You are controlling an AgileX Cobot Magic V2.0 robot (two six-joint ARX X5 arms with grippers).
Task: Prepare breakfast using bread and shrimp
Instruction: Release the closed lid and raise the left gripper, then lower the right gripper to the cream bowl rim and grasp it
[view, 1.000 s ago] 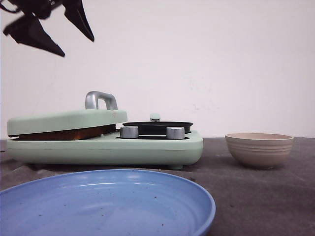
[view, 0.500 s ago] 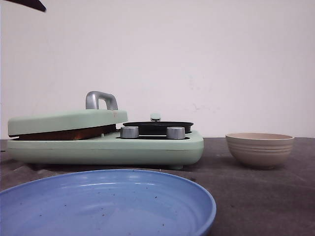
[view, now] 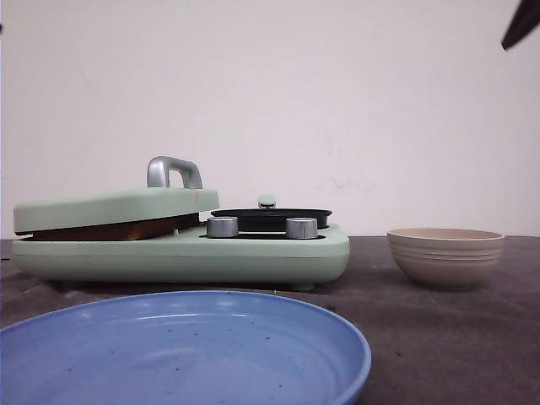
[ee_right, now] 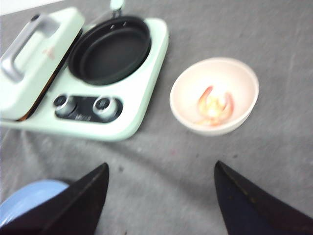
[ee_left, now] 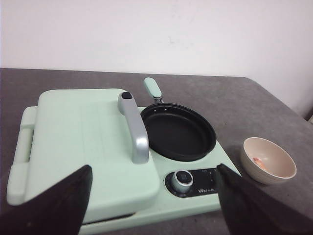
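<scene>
Front: press lid [view: 114,208] shut on what looks like bread [view: 110,229]; left wrist: left gripper [ee_left: 151,205] spread wide, empty, above press; right wrist: right gripper [ee_right: 161,200] parted, empty, next descends onto shrimp [ee_right: 213,105] in bowl [ee_right: 244,81].

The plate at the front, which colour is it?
The plate is light blue with small dark specks. The front view shows it best.
</scene>
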